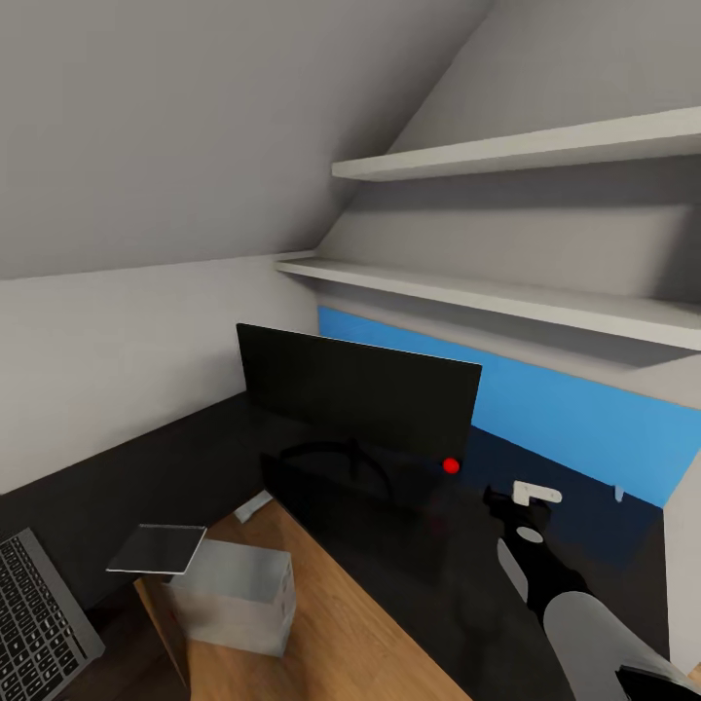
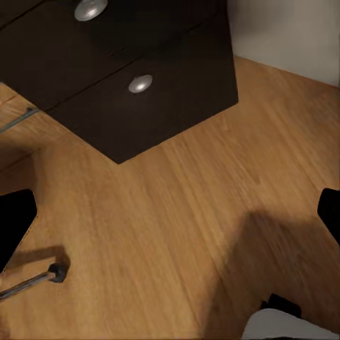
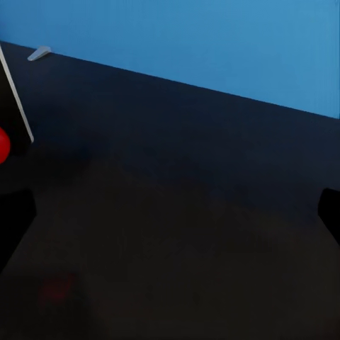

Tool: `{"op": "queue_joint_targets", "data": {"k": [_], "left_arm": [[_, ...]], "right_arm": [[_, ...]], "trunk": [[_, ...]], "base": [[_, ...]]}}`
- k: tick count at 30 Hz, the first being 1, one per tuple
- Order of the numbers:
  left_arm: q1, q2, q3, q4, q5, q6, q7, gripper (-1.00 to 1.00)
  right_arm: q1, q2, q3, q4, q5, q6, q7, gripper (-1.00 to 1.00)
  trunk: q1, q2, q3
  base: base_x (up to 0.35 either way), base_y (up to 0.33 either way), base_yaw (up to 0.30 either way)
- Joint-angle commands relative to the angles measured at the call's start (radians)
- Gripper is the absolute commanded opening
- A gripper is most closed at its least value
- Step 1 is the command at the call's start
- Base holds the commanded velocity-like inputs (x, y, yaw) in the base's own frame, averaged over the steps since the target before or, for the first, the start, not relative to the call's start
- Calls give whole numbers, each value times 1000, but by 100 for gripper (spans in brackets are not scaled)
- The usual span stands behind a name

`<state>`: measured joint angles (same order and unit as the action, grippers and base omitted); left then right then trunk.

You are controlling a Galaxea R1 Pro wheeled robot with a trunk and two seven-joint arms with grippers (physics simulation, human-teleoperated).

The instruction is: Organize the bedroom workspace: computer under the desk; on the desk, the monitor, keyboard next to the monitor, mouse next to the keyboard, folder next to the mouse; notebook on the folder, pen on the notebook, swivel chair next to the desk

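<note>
The monitor point(image 1: 360, 399) stands on the black desk point(image 1: 428, 574) in front of its blue back panel point(image 1: 584, 419); its edge point(image 3: 15, 95) also appears in the right wrist view. The keyboard point(image 1: 39, 613) lies on the desk's left wing. A thin greyish notebook point(image 1: 158, 548) rests at that wing's edge, above the light-grey computer point(image 1: 239, 594) on the floor. My right gripper point(image 1: 506, 506) hovers open and empty over the desk right of the monitor, fingers point(image 3: 329, 212) wide apart. My left gripper point(image 2: 170, 219) hangs open over the floor near the desk's drawer unit point(image 2: 142, 85).
Two white shelves point(image 1: 506, 292) run along the wall under a sloping ceiling above the desk. A chrome chair leg with a caster point(image 2: 55, 273) lies on the wood floor point(image 2: 191, 212). A small whitish item point(image 1: 253, 506) sits by the desk's inner corner.
</note>
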<state>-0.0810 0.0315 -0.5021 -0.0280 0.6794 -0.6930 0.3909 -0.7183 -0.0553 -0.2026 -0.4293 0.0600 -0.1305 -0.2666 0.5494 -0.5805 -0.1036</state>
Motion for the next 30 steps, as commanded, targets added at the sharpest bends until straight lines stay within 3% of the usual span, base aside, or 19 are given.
{"op": "queue_joint_targets", "data": {"k": [1, 2, 8, 12, 19, 30], "left_arm": [[0, 2, -9, 1, 0, -7, 9, 100], [1, 9, -10, 7, -5, -77, -2, 100], [2, 8, -11, 8, -7, -108, -51, 100], [3, 7, -12, 8, -6, -147, -121, 100], [3, 7, -11, 8, -6, -155, -146, 100], [3, 7, -10, 7, -4, -151, -141, 100]], "right_arm": [[-1, 0, -4, 1, 6, -5, -1, 100], [-1, 0, -3, 1, 7, -24, -2, 100], [-1, 2, -3, 1, 9, -39, -1, 100], [0, 3, -1, 4, 11, -74, 3, 100], [0, 2, 0, 2, 12, -87, 5, 100], [0, -1, -1, 0, 12, -89, 3, 100]], "trunk": [[0, -2, -2], [0, -2, -2], [0, -2, -2], [0, -2, -2], [0, -2, -2], [0, -2, -2]], "base": [[0, 0, 0], [0, 0, 0], [0, 0, 0], [44, 0, 0], [217, 0, 0], [28, 0, 0]]}}
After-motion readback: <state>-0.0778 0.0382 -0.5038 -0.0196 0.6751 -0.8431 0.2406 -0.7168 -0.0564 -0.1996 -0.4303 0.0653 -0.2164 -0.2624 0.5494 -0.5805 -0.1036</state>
